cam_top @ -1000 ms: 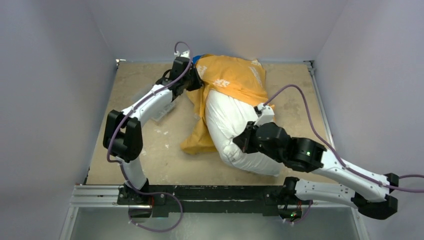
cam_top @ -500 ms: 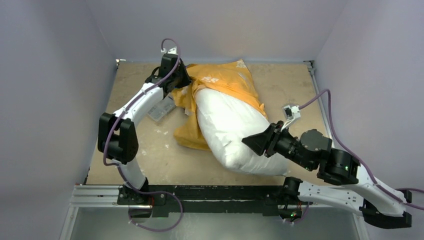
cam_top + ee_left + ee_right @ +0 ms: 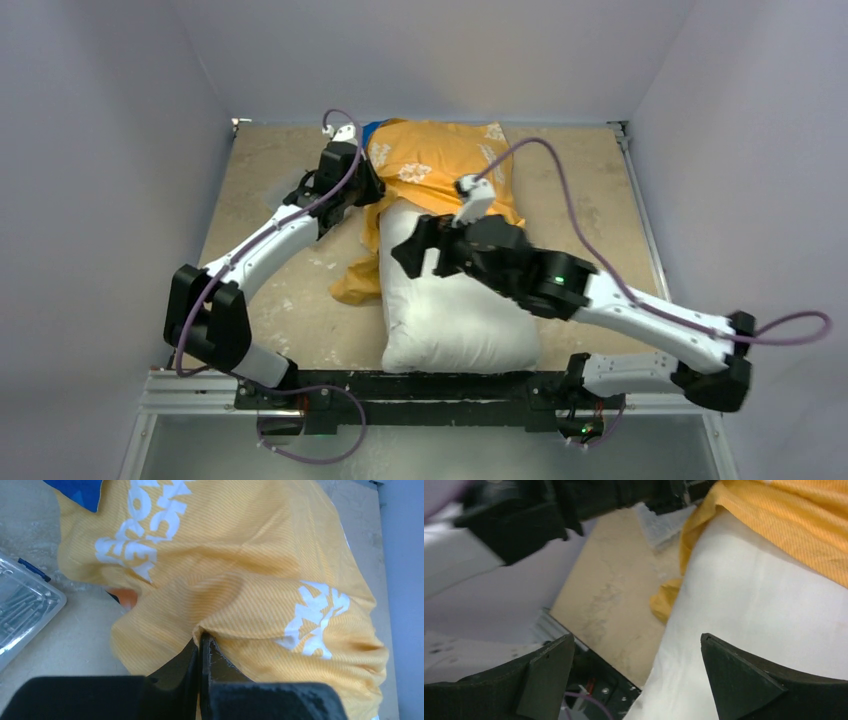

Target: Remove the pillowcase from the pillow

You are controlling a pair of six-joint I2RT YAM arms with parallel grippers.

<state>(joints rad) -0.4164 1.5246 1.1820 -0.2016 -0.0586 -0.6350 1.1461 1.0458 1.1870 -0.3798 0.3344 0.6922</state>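
Two arms reach over one pillow [image 3: 455, 320], a plump white cushion lying lengthwise on the tabletop [image 3: 590, 210]. Its near half is bare and wrinkled. Its far half is covered by the pillowcase [image 3: 430, 165], an orange-yellow sack with white lettering [image 3: 140, 535] printed in patches. The open edge of the sack sits across the middle of the pillow, and a loose flap of it spills onto the tabletop along the pillow's left side. A bit of blue lining [image 3: 80, 490] shows at the far left corner of the covered end.

The left tool [image 3: 201, 641] is at the left side of the pillow's covered end. Its fingers are pressed together with a raised fold of the orange-yellow fabric pinched between the tips.

The right tool [image 3: 637, 636] hangs over the middle of the pillow, close to the sack's open edge. Its fingers are spread wide with nothing between them, and white cushion and bare tabletop show through the gap.

A clear plastic tray [image 3: 25, 605] lies on the tabletop just left of the pillow's covered end, beside the pinched fabric.
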